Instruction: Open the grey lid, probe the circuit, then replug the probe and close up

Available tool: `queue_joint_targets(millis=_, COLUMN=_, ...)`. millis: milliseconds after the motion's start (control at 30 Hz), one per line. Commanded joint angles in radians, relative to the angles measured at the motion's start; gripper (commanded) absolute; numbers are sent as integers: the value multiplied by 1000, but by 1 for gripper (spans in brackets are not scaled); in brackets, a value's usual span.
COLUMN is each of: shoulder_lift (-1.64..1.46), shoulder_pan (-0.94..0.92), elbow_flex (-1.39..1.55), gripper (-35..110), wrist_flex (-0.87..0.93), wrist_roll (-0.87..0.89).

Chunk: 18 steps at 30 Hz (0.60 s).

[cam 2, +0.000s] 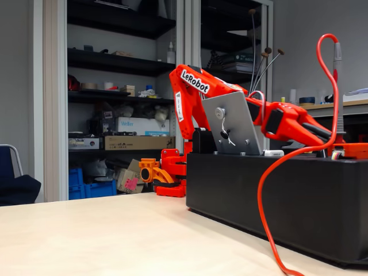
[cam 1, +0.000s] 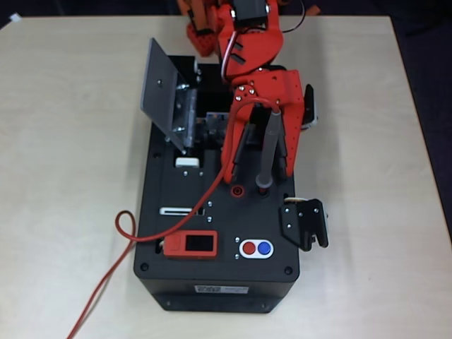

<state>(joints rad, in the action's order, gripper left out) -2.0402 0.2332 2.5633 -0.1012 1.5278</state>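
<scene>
The grey lid [cam 1: 164,88] stands swung up at the black box's [cam 1: 176,212] far left and rises above the box top in the fixed view [cam 2: 233,126]. Beside it lies the circuit [cam 1: 206,128], silvery parts in a dark recess. The probe [cam 1: 270,145] stands upright with its tip in a hole right of the round red socket [cam 1: 237,189], and its top shows at the right edge of the fixed view [cam 2: 337,60]. Its red cable [cam 1: 123,226] trails off the box to the left. My gripper [cam 1: 260,171] is open and straddles the probe, which stands close to the right finger [cam 1: 289,145].
On the box top sit a white slider tab [cam 1: 187,162], a red module with a dark screen [cam 1: 191,245], red and blue buttons [cam 1: 256,248] and a black bracket [cam 1: 305,224] at the right edge. The cable loops over the table [cam 1: 63,176] on the left. Shelves [cam 2: 115,63] stand behind.
</scene>
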Motion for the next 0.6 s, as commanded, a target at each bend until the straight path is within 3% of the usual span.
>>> queue_joint_targets(millis=0, shoulder_lift=-114, shoulder_pan=-11, elbow_flex=37, gripper=32, wrist_flex=8, wrist_roll=-15)
queue_joint_targets(millis=100, shoulder_lift=-187, shoulder_pan=-23, elbow_flex=52, gripper=29, wrist_flex=80, wrist_roll=-44)
queue_joint_targets(millis=300, shoulder_lift=-308, shoulder_pan=-54, elbow_flex=-28, gripper=11, wrist_flex=328, wrist_roll=-81)
queue_joint_targets(millis=433, shoulder_lift=-311, shoulder_pan=-97, elbow_flex=-210, gripper=1, wrist_flex=580, wrist_roll=-143)
queue_joint_targets(millis=567, shoulder_lift=-261, shoulder_pan=-120, elbow_flex=-437, gripper=0, wrist_flex=799, wrist_roll=-242)
